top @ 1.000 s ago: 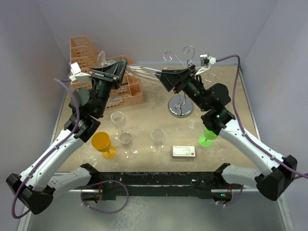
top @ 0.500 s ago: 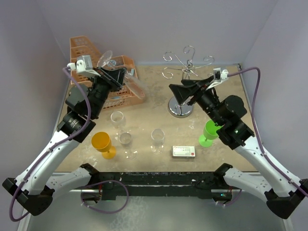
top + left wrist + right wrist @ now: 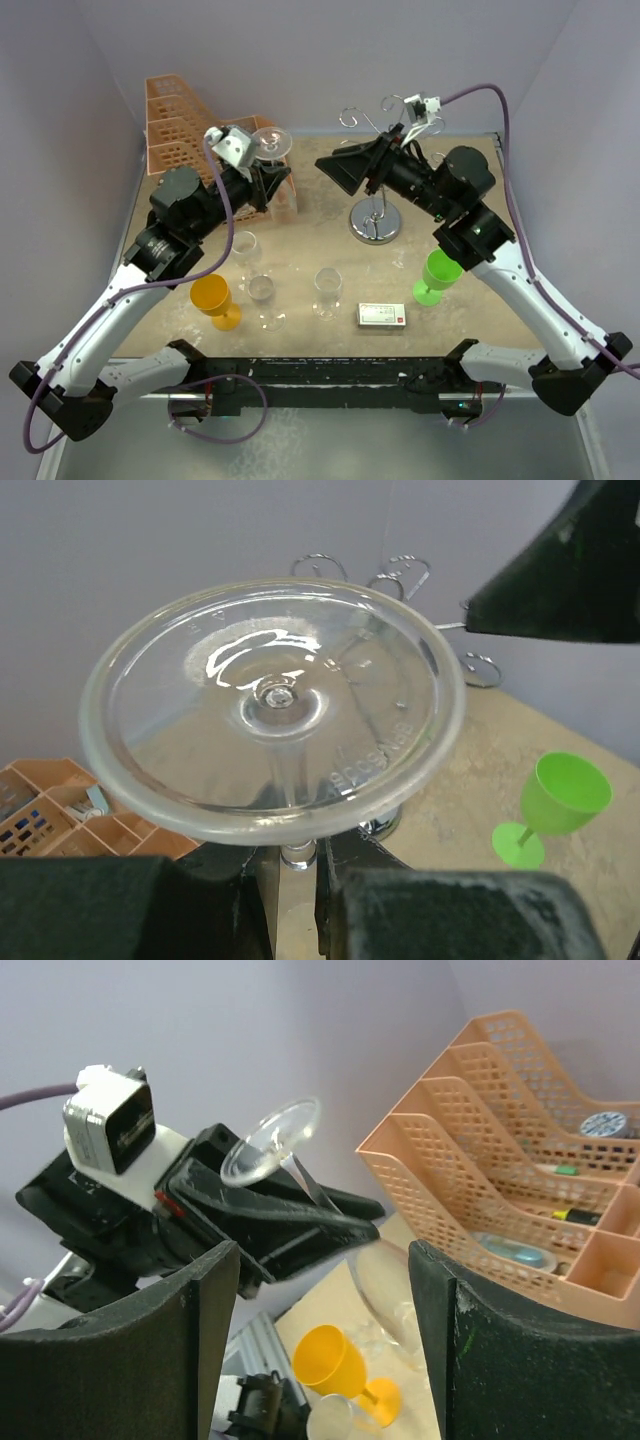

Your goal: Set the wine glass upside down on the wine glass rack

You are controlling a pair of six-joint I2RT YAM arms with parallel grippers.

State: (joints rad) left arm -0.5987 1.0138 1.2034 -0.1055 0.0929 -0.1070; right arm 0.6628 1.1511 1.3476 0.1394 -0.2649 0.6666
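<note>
While a small white box (image 3: 382, 315) lay nearest the arm bases on the table (image 3: 500, 215), a yellow goblet (image 3: 213, 297) stood to its left and a green goblet (image 3: 438, 275) to its right, with three clear glasses (image 3: 261, 292) between. Farther back, the left gripper (image 3: 268, 172) was clamped on the stem of the wine glass (image 3: 275, 705), held in the air with its foot uppermost and its bowl hanging below. Opposite it, the right gripper (image 3: 338, 170) hovered with its fingers (image 3: 190, 1350) wide apart, holding nothing. Behind that stood the wine glass rack (image 3: 375, 226), apart from the glass. An orange basket (image 3: 175, 115) sat at the far left.
</note>
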